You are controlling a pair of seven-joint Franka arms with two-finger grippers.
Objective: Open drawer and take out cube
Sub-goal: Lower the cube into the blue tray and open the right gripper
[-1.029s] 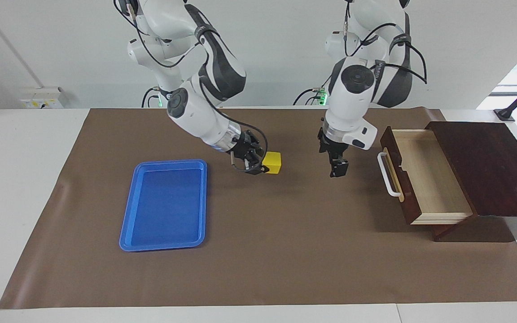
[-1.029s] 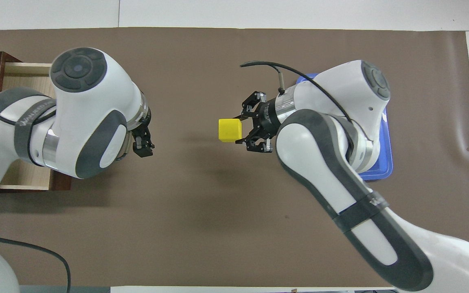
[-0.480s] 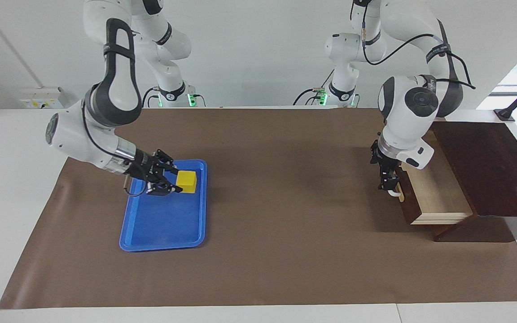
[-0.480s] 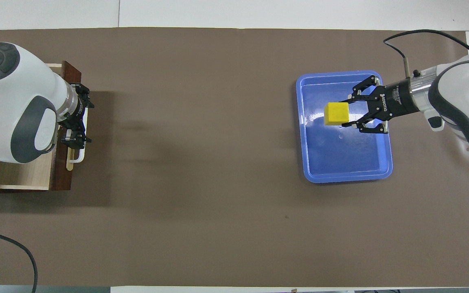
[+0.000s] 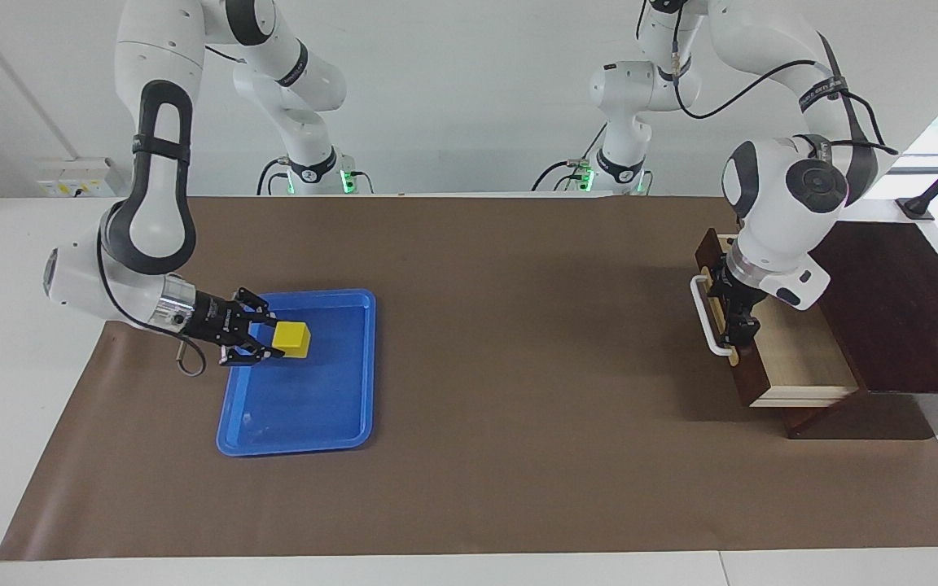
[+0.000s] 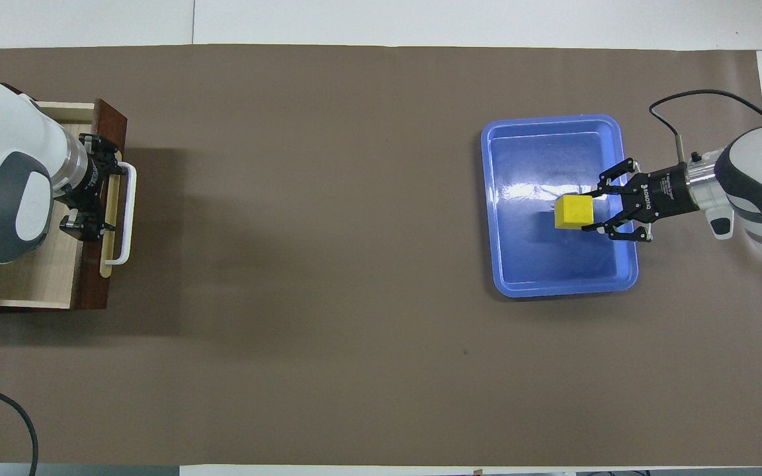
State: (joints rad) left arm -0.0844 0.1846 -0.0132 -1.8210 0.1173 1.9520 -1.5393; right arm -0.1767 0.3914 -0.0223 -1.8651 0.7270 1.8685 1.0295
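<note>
The yellow cube (image 5: 291,339) (image 6: 574,211) sits between the fingertips of my right gripper (image 5: 267,338) (image 6: 591,211), which is shut on it and holds it low over the blue tray (image 5: 339,423) (image 6: 526,277). The dark brown drawer (image 5: 799,358) (image 6: 30,277) stands partly open at the left arm's end of the table, and its pale inside shows nothing in it. My left gripper (image 5: 736,313) (image 6: 93,192) is open at the drawer's front panel, beside the white handle (image 5: 705,319) (image 6: 128,211).
The drawer's dark cabinet (image 5: 892,301) stands at the table's edge at the left arm's end. A brown mat (image 5: 518,366) covers the table between the drawer and the tray.
My right gripper has carried the cube from the mat's middle to over the blue tray and lowered it. My left gripper has moved to the drawer front, and the drawer has slid slightly inward.
</note>
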